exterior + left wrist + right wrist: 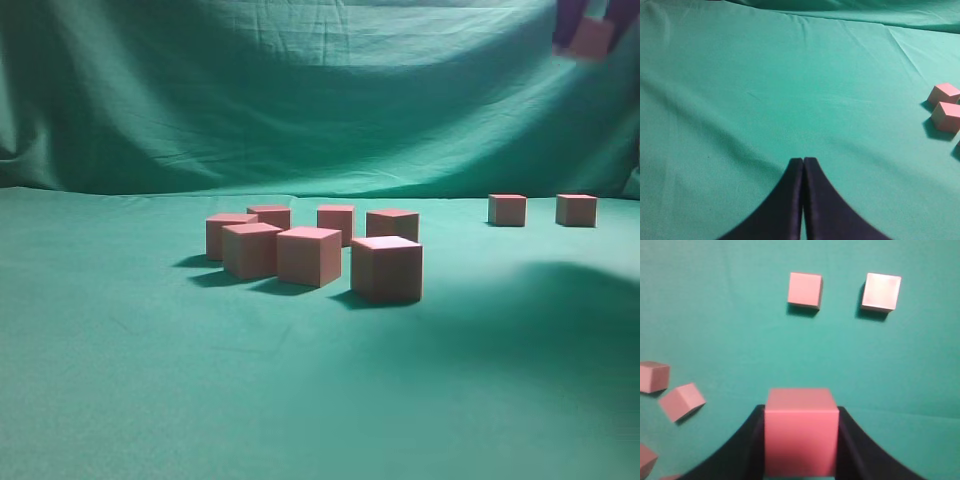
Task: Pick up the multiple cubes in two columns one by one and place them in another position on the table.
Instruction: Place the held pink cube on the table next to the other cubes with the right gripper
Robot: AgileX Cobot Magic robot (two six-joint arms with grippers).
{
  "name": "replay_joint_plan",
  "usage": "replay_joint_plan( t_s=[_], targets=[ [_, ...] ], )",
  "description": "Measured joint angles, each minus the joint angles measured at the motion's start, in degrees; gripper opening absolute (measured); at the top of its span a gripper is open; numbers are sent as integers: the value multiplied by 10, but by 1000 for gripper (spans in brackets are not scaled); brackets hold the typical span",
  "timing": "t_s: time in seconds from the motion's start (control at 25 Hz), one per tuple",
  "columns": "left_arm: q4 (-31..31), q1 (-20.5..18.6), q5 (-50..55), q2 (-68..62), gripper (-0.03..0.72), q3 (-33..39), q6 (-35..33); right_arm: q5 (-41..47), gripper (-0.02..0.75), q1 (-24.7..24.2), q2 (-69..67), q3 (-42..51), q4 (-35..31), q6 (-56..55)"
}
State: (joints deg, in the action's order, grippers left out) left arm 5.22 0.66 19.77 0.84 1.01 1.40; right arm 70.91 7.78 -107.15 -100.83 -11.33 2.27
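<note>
While a pink cube (pixel 800 437) sits clamped between the right gripper (pixel 800 445) fingers high above the green table (pixel 150 400), two cubes (pixel 804 289) lie at three o'clock. Left gripper (pixel 803 162) is pressed closed, empty.

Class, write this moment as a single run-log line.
right tool: shut on cube, raised | left tool: shut, empty | two cubes placed right | seven cubes in cluster on table

Seven cubes (pixel 312 248) are clustered at the table's (pixel 150 400) centre, two more are set at three o'clock, and one is held at one o'clock by the right gripper (pixel 590 30).
</note>
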Motion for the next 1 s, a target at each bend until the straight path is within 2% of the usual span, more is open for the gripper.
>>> replay_joint_plan(
  t_s=[0.24,0.4,0.76,1.0],
  targets=[
    [0,0,0,0,0,0,0,2,269,78,115,91,-6,6],
    [0,0,0,0,0,0,0,2,269,152,158,161,-3,25],
    [0,0,0,0,0,0,0,-26,269,339,162,276,-2,128],
    [0,0,0,0,0,0,0,-72,269,407,126,286,-2,96]
  ],
)
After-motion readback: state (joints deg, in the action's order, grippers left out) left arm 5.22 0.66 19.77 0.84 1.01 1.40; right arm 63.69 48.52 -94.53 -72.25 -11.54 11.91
